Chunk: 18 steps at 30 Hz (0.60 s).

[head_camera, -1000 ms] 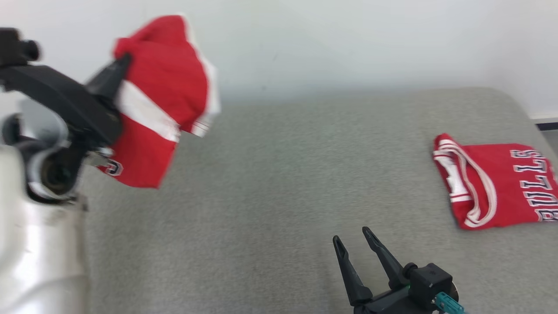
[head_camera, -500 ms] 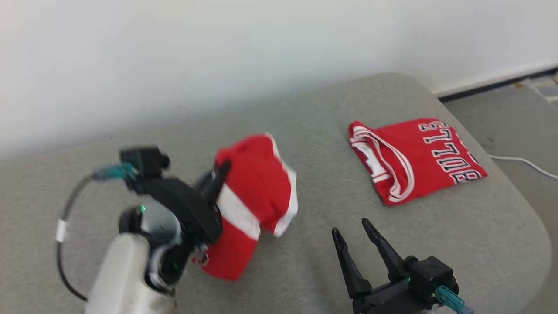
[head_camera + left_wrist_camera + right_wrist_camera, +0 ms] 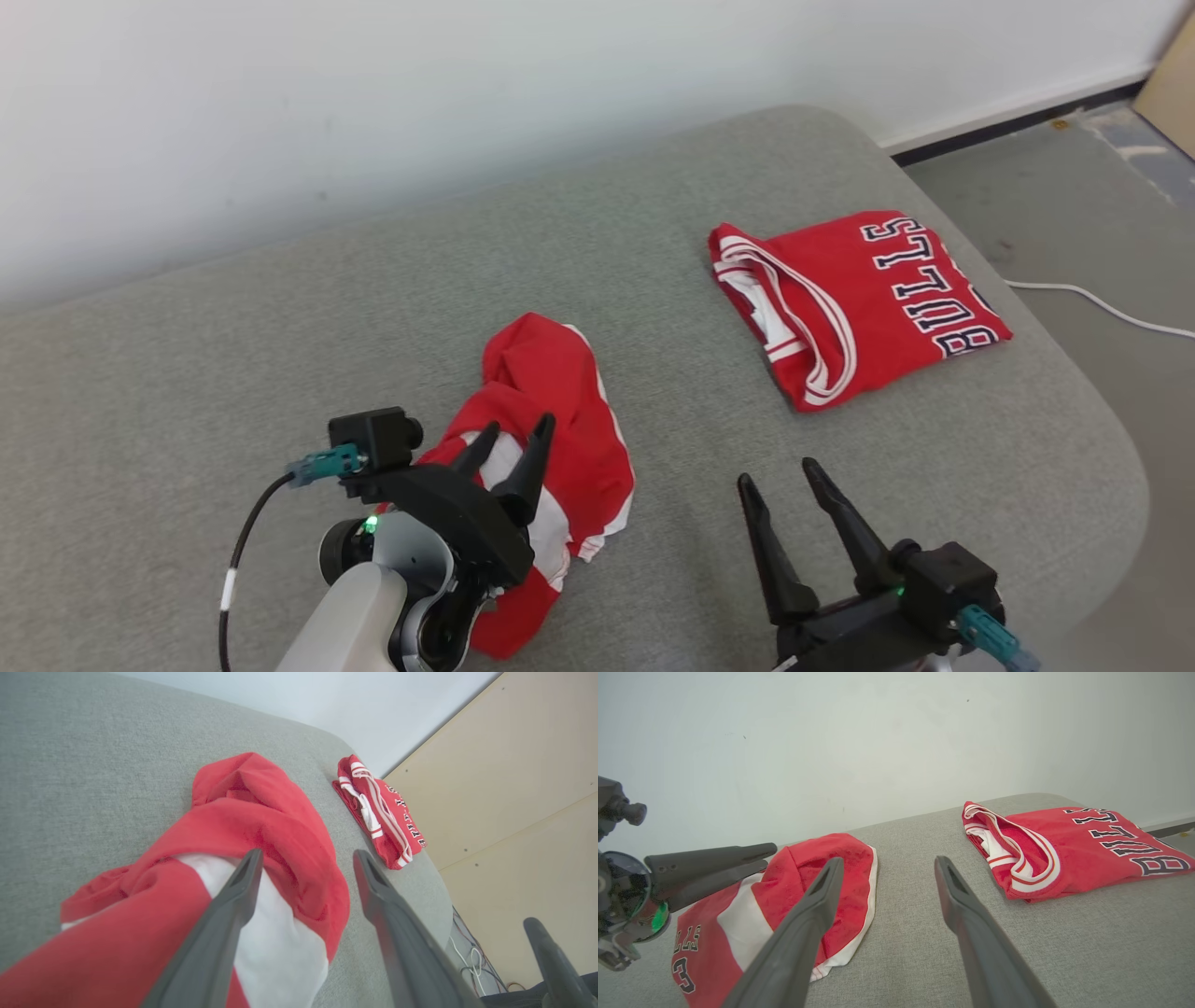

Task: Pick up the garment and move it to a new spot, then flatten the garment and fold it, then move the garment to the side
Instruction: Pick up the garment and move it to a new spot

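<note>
The crumpled red garment (image 3: 551, 392) with white stripes lies in a heap on the grey padded surface (image 3: 280, 327), left of centre. My left gripper (image 3: 519, 427) hovers just over its near part with its jaws open and nothing pinched. In the left wrist view the garment (image 3: 252, 798) bunches under and between the spread fingers of the left gripper (image 3: 308, 854). My right gripper (image 3: 777, 472) stands open to the right of the heap, over bare surface. In the right wrist view the right gripper (image 3: 889, 860) points between the garment (image 3: 803, 868) and a folded jersey.
A folded red jersey (image 3: 868, 299) with dark lettering lies at the right of the surface, near its rounded edge. A white wall (image 3: 373, 93) stands behind. On the floor to the right runs a white cable (image 3: 1102, 303). Beige panels (image 3: 514, 765) rise beyond the surface.
The left arm came down from high on the left with the garment, and its jaws have opened; the garment now rests on the surface. The head camera has turned too.
</note>
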Tool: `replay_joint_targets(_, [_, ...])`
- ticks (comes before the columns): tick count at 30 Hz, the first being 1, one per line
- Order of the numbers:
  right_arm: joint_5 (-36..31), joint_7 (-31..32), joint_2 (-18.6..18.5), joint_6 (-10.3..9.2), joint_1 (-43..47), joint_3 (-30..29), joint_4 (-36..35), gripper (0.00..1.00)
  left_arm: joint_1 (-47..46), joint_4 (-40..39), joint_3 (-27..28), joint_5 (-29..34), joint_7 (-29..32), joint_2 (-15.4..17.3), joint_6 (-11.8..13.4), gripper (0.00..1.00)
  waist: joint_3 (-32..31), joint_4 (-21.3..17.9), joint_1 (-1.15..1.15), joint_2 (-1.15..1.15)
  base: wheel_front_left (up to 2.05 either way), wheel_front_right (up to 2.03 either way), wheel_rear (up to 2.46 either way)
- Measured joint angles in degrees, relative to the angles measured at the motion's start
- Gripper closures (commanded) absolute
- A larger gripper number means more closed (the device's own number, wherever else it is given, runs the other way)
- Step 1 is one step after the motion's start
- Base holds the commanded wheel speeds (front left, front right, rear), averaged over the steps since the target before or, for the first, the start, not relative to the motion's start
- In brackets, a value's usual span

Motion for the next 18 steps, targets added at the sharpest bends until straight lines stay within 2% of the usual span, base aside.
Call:
replay_joint_targets(6, [-0.6,-0.2,0.1,0.00,1.4,-3.5,-0.4,0.00,1.6,-3.1,1.6,-0.2,-11.4,0.4,-0.2,0.00,-1.1,3.2,0.00,0.00,0.00,0.00,0.00])
replay_joint_targets(9, [-1.3,-0.2,0.1,0.00,2.0,-5.1,-0.6,0.00,4.1,-4.9,3.2,1.8,-16.7,2.6,0.3,0.00,-2.1,5.2,0.00,0.00,0.00,0.00,0.00])
replay_joint_targets(13, [-2.1,0.0,-0.3,0.00,2.6,-6.6,-0.6,0.00,7.9,-7.6,4.8,6.1,-19.8,5.9,1.9,0.00,-3.4,7.8,-0.01,0.00,0.00,0.00,0.00])
replay_joint_targets(18, [-2.3,0.9,-1.0,0.00,3.3,-8.1,1.0,0.00,14.8,-12.4,8.8,12.2,-20.6,8.0,3.5,0.00,-5.2,11.5,0.00,0.00,0.00,0.00,0.00])
